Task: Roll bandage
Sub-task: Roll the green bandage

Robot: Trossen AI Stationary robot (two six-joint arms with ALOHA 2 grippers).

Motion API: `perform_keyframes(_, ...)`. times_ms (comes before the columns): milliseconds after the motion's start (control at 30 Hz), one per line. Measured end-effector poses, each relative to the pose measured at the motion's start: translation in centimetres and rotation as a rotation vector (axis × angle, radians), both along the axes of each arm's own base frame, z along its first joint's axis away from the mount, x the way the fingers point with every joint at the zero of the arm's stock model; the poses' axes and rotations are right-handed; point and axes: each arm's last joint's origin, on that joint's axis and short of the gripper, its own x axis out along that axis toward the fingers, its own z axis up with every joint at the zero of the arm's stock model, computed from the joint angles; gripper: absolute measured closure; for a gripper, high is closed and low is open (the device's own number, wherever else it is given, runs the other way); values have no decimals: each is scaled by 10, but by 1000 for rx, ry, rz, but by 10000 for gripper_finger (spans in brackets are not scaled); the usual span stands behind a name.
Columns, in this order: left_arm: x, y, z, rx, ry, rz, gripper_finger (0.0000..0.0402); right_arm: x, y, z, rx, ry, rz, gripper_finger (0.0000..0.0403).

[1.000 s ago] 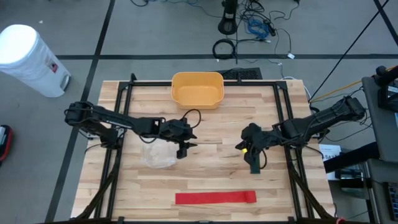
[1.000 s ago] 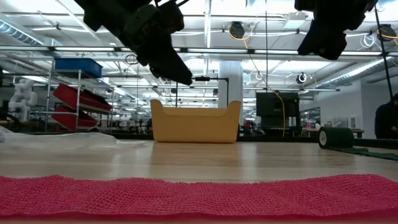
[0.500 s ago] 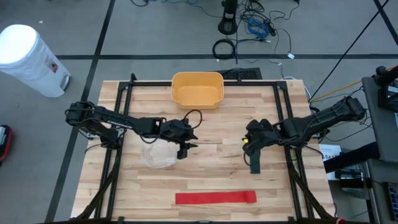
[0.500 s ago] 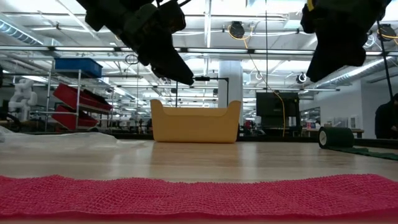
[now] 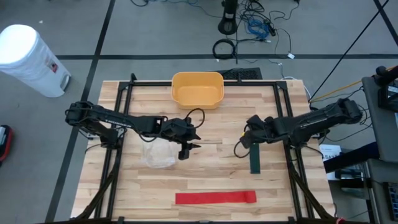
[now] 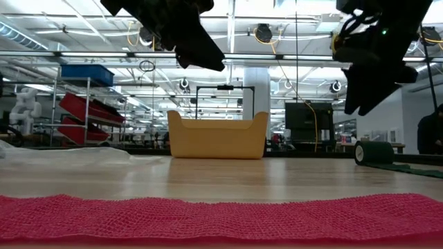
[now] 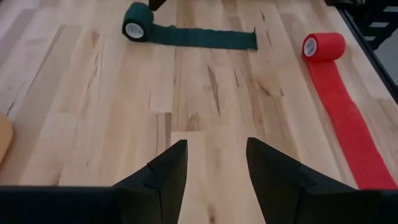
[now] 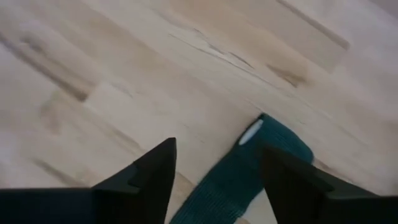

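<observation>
Right gripper point(image 8: 211, 180), jaws apart, hovers right-of-centre above the partly rolled green bandage point(image 5: 255, 160), lying free for rolling; left gripper point(image 7: 211, 171), jaws apart, waits mid-surface.

Both arms are black, built of slim jointed links with bulkier housings at the wrists. A thin black cable loops out from the left arm point(image 5: 118, 121) near its wrist, and another curls beside the right arm point(image 5: 311, 123). Each ends in two flat, matte black fingers point(image 7: 163, 177) with angular, wedge-like tips point(image 8: 152, 171).
</observation>
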Motion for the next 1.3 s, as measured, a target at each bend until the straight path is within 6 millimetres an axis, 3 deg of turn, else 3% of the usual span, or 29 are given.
perform_keyframes(433, -9, 0, -11, 14, 149, -4, 230, -2, -6, -9, 79, 109, -40, 178)
perform_keyframes(700, -9, -1, -11, 10, 150, -6, 230, -19, -10, -9, 47, 221, -214, 178)
perform_keyframes(1300, -8, -8, -9, 13, 115, -32, 230, -33, -23, -27, -55, 339, -214, 179)
